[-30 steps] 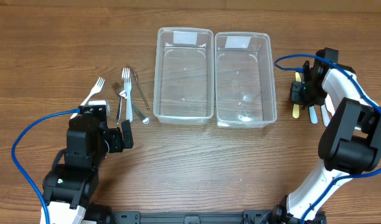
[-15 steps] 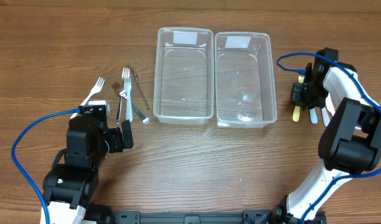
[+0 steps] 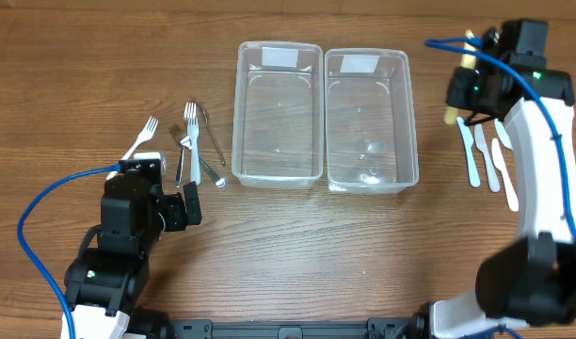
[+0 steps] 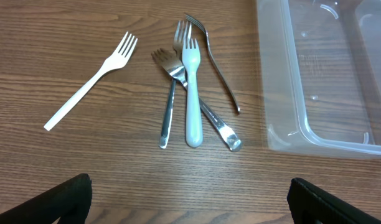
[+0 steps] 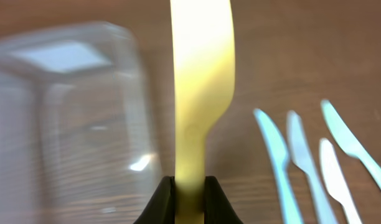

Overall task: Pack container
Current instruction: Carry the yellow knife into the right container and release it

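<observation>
right end effector [image 5: 189, 190] has lifted off the table [image 3: 288, 245], taking a yellow knife [image 5: 200, 93] up beside the containers.
its jaws are clamped tight on the knife, near the right container [image 3: 412, 113] but not yet over it. left end effector [image 3: 184, 209] gapes wide, empty. both containers hold nothing. the forks [image 3: 192, 141] and white knives [image 3: 486, 155] lie unpacked, so nearly all remains.
</observation>
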